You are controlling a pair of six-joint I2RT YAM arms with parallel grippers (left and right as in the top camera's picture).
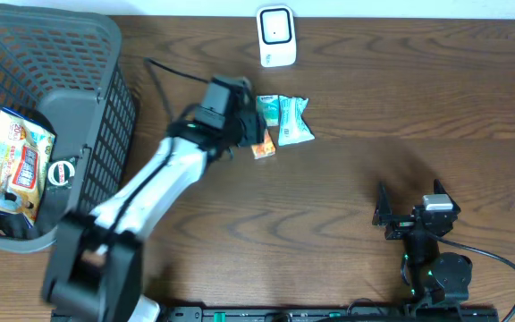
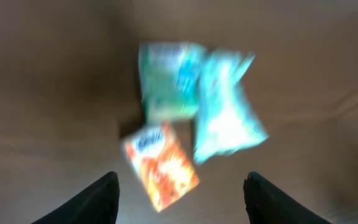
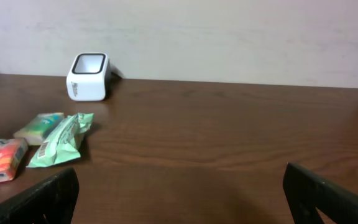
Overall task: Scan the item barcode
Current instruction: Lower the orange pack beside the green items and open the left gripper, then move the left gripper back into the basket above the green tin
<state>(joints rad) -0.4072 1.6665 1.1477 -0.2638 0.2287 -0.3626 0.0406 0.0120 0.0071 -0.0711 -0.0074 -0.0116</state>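
Three items lie together on the table below the white scanner point(image 1: 276, 36): an orange packet point(image 1: 264, 148), a green box point(image 1: 268, 108) and a mint-green bag point(image 1: 294, 122). My left gripper point(image 1: 244, 121) hovers at their left edge. The left wrist view is blurred; there the gripper point(image 2: 179, 182) is open, its dark fingers point(image 2: 101, 199) set wide apart with the orange packet point(image 2: 161, 165) on the table beyond them, ungripped. The box point(image 2: 166, 81) and bag point(image 2: 229, 112) lie further off. My right gripper point(image 1: 409, 213) rests open at the front right, point(image 3: 179, 180) empty, facing the scanner point(image 3: 87, 76) and the items point(image 3: 58, 140).
A dark plastic basket point(image 1: 114, 116) stands at the far left with a snack pack point(image 1: 16, 161) inside. A black cable point(image 1: 164, 76) runs behind the left arm. Bare brown table point(image 1: 401, 107) stretches right of the items.
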